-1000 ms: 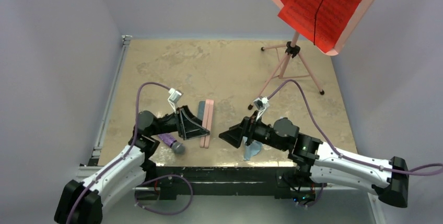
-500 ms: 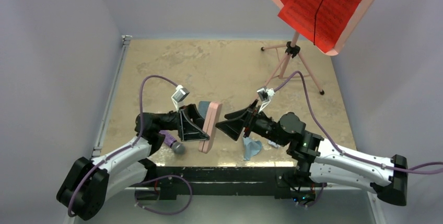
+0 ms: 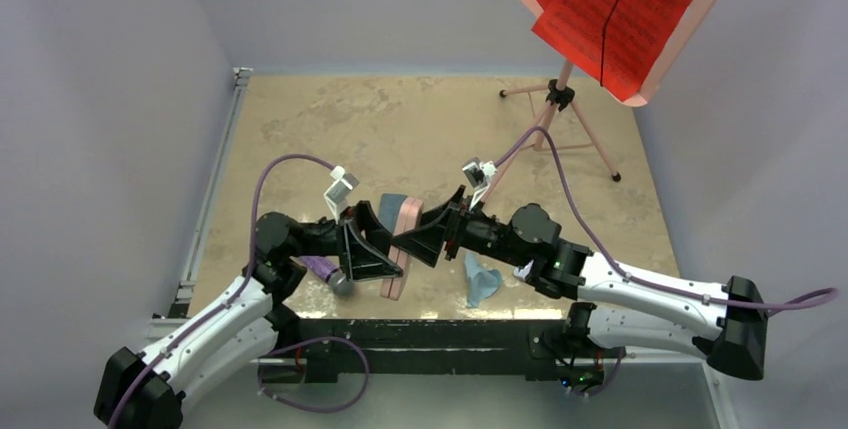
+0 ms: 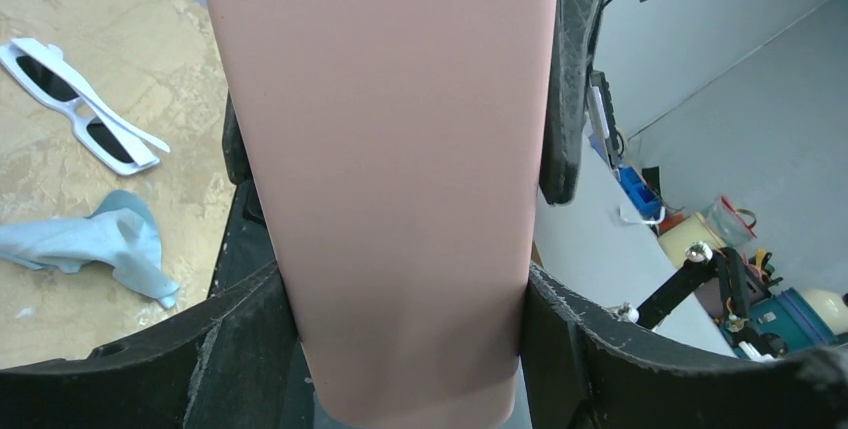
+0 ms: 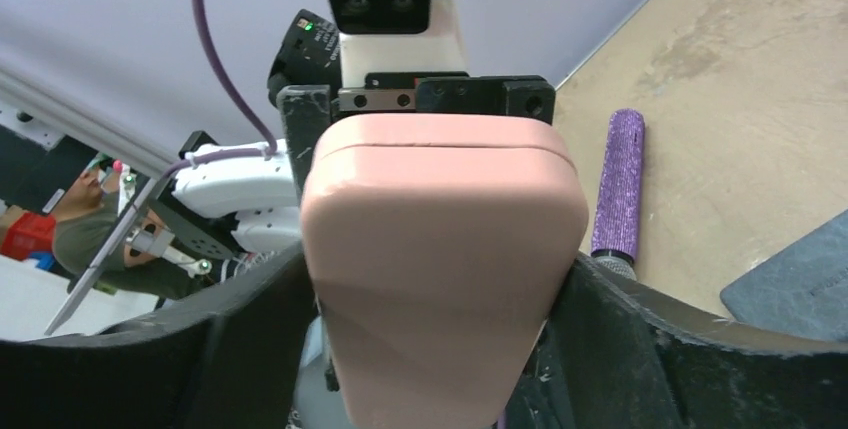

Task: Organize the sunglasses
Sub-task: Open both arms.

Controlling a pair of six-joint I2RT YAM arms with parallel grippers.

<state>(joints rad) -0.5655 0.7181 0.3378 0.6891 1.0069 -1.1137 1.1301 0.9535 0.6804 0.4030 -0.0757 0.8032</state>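
**Pink case (image 4: 390,169) held up btw both arms, L jaws clamped on it.**

Near edge: purple cylinder (image 5: 618,184) lies on the bench (image 3: 330,119) by the L arm (image 3: 215,319). Light blue cloth (image 4: 100,239) sits crumpled by the R arm (image 3: 640,299). White sunglasses (image 4: 78,107), dark lenses, lie flat on the bench near the cloth, apart from the case and from both jaws. Mid: L jaws grip the pink case across its width, holding it tilted on its long edge. R jaws straddle the case's other end; it fills the gap and seems to touch both fingers, but can't tell if they're clenched or just around it. Just behind: grey-blue case (image 3: 395,207) lies flat on the bench. Far R: music stand (image 3: 560,99) on a tripod w/ a red sheet (image 3: 620,9).
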